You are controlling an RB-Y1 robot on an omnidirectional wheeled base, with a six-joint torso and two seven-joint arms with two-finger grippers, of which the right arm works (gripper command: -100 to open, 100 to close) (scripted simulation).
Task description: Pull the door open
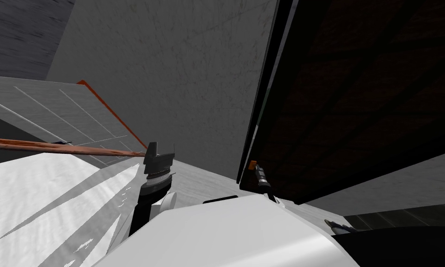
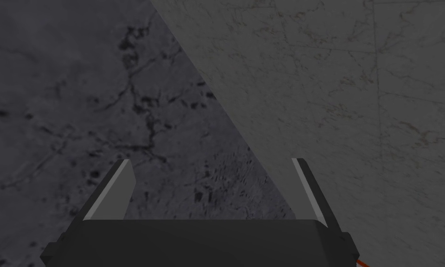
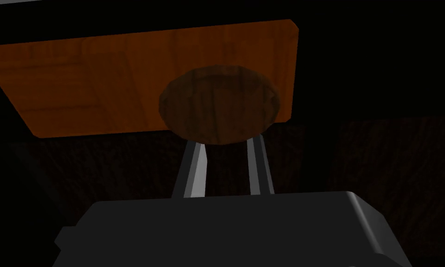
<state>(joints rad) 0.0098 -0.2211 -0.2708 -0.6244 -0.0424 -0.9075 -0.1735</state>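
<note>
Right gripper (image 3: pixel 225 144) comes first, its dark body low in the right wrist view. Its two pale fingers (image 3: pixel 196 171) stand close together and run up under the knob (image 3: pixel 219 104). They are drawn in far narrower than an open spread and clamp the knob from either side just behind its face.

That knob is a round disc of dark brown, grained wood, and its flat face is turned toward the wrist camera. It sits on an orange-brown wooden plate (image 3: pixel 77 88), a rectangle with clipped corners whose long axis runs across the fingers.

In the head view the door (image 1: pixel 356 92) is a very dark brown slab on my right. Its long black edge runs steeply down to the gripper, with a grey wall (image 1: pixel 170 69) just beside it.

My left gripper (image 1: pixel 159 149) is raised in front of the chest, well apart from the door. Its fingers (image 2: pixel 119 190) are spread wide and hold nothing.
</note>
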